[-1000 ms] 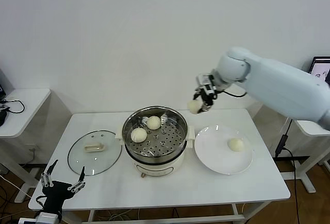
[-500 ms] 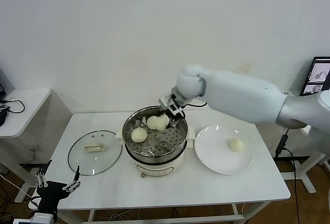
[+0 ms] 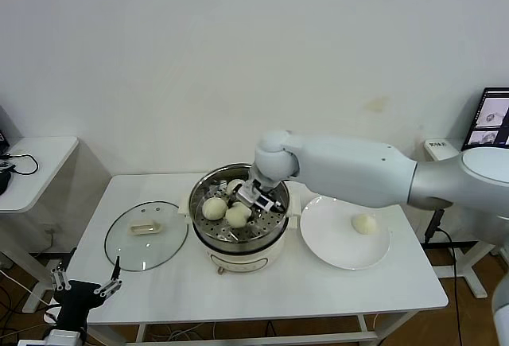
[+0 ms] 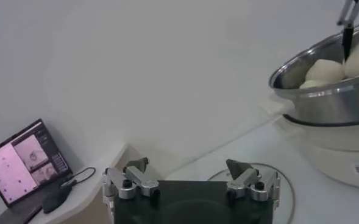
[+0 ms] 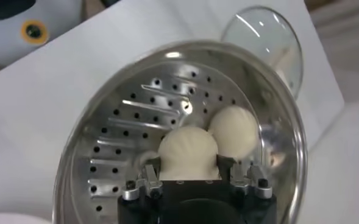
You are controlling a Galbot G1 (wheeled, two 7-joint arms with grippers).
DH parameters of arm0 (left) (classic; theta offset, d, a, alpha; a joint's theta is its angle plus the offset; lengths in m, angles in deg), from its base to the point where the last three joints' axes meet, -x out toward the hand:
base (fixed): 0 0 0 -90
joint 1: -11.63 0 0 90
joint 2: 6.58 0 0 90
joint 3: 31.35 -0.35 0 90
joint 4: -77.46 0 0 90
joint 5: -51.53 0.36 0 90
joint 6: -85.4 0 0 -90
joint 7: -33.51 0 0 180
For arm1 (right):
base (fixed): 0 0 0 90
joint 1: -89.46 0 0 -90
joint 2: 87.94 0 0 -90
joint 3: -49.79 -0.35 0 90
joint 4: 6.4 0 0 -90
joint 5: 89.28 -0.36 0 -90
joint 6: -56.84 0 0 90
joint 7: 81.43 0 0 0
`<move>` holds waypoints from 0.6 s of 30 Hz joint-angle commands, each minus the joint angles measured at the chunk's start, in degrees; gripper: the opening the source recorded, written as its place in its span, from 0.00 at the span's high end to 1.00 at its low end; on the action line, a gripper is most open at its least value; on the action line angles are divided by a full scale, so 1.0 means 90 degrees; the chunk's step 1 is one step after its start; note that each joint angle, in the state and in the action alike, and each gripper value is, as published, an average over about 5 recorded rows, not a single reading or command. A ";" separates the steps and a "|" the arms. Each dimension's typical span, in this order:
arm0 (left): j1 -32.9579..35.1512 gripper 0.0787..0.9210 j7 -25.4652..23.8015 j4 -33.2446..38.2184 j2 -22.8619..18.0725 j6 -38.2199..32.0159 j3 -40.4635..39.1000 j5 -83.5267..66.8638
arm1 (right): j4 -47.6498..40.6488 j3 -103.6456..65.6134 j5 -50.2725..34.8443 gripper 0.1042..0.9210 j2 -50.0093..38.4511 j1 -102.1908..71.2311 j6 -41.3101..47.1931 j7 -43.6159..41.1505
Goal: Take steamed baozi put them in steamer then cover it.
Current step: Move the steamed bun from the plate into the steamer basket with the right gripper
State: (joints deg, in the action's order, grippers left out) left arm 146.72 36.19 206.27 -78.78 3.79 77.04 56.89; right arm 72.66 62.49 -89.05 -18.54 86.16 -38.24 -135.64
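Note:
The steamer is a steel pot with a perforated tray on a white base at the table's middle. My right gripper reaches down into it and is shut on a baozi, low over the tray. In the right wrist view this baozi sits between the two fingers, right beside a second baozi. That second baozi lies at the tray's left. One more baozi lies on the white plate. The glass cover lies flat to the left of the steamer. My left gripper is open and empty.
The left gripper is held above the table's front left corner, facing the steamer. Small side tables stand at the far left and far right. A screen shows at the right edge.
My right gripper carried the baozi from above the plate's far side leftward and down into the steamer. The left gripper stayed at about the same height.

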 commanded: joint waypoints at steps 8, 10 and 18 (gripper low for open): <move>-0.0010 0.12 0.0004 -0.0026 0.0011 -0.0008 -0.0002 -0.0004 | 0.0221 0.0213 0.0064 0.40 0.0038 0.0090 -0.0597 -0.0146; -0.0020 0.12 0.0004 -0.0031 0.0017 -0.0008 -0.0012 -0.0004 | 0.0242 0.0230 0.0012 0.40 0.0030 0.0129 -0.0593 -0.0186; -0.0028 0.12 0.0002 -0.0034 0.0040 -0.0008 -0.0013 -0.0009 | 0.0209 0.0189 -0.0196 0.25 -0.0072 0.0333 -0.0564 -0.0257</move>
State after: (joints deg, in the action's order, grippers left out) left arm 146.45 36.22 206.00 -78.41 3.72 76.92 56.82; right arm 74.62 64.30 -89.65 -19.00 88.17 -42.44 -137.44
